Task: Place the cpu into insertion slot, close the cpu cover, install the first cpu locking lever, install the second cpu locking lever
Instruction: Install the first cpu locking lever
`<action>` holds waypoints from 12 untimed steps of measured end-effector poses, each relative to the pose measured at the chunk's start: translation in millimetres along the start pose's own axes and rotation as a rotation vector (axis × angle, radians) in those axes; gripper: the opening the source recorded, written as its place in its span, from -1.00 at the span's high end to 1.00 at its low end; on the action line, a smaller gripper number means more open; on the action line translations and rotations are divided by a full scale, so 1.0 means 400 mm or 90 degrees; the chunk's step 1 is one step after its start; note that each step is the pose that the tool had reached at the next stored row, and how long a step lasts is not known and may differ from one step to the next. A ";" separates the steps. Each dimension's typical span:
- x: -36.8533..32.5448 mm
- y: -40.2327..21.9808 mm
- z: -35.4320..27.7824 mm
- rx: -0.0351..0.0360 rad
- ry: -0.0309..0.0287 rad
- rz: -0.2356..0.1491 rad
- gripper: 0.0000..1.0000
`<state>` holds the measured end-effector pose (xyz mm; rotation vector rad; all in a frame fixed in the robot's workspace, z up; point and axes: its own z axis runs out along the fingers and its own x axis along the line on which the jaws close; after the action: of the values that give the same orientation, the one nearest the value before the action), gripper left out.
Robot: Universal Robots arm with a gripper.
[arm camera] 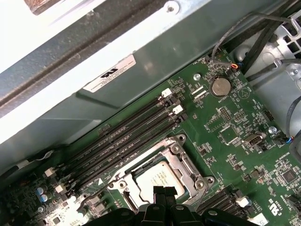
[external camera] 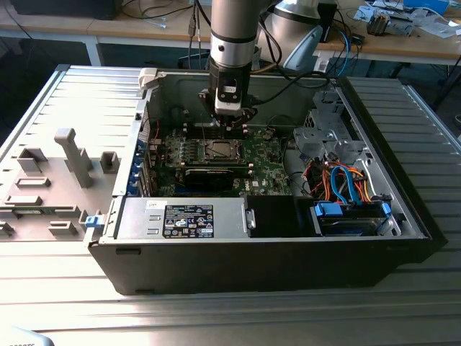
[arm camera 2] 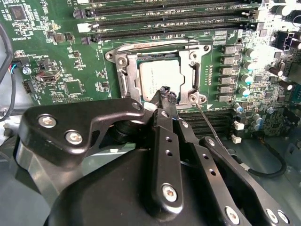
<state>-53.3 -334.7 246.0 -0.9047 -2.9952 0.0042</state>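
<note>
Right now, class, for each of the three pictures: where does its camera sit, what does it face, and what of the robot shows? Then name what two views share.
Exterior view: off the arm, above the open computer case, looking down at the arm and gripper over the green circuit board.
Second wrist view: on the arm, looking past the black gripper at the cpu under the cpu cover.
First wrist view: on the arm, facing the board and case wall; the jaws' tips show.
Both wrist views share the cpu, cover and memory slots.

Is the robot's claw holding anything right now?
No. The end effector hangs with its fingertips pressed together just above the cpu, which already sits in the insertion slot under the cpu cover. Nothing is between its fingertips.
</note>
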 end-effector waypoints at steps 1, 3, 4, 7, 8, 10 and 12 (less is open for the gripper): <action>0.000 0.000 0.000 0.0000 0.0000 -0.001 0.77; 0.000 0.000 0.000 0.0000 0.0000 -0.002 0.77; 0.000 0.000 0.000 0.0000 0.0000 -0.003 0.77; 0.000 0.000 0.000 0.0000 0.0000 -0.004 0.77; 0.000 0.000 0.000 0.0000 0.0000 -0.005 0.77; 0.000 0.000 0.000 0.0000 0.0000 -0.007 0.77; 0.000 0.000 0.000 0.0001 0.0000 -0.008 0.77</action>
<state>-53.3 -334.7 246.0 -0.8854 -3.0009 0.0042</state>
